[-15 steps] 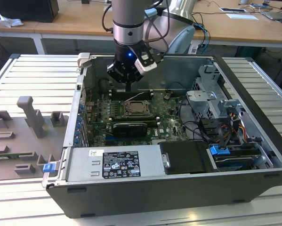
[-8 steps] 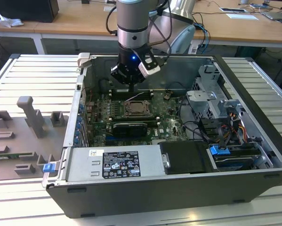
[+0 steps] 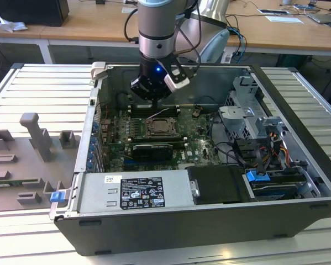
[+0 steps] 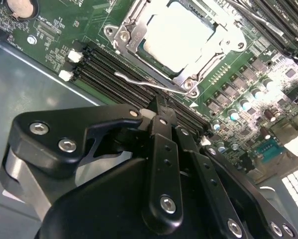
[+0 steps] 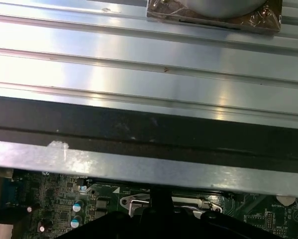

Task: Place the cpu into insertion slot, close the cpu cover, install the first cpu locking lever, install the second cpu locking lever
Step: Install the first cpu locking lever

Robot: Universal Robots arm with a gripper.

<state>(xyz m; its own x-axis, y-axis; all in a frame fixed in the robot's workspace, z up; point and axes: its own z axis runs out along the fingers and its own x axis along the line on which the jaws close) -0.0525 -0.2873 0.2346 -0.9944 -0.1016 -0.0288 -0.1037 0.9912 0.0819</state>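
**While Latching Is Outstanding: Two Steps Done**

Although the fingers (image 4: 161, 129) of the gripper (image 4: 169, 122) are drawn together on nothing, they hover just beside a locking lever (image 4: 149, 84), judged unlatched. Beyond it, the cpu (image 4: 178, 37), pale and matte, lies in the insertion slot (image 4: 187, 79) under the closed cpu cover (image 4: 129, 30).

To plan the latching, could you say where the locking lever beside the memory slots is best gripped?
Probably the curled free tip of the locking lever, coming from above: the thin rod hugs the memory slots, and its other end looks anchored.
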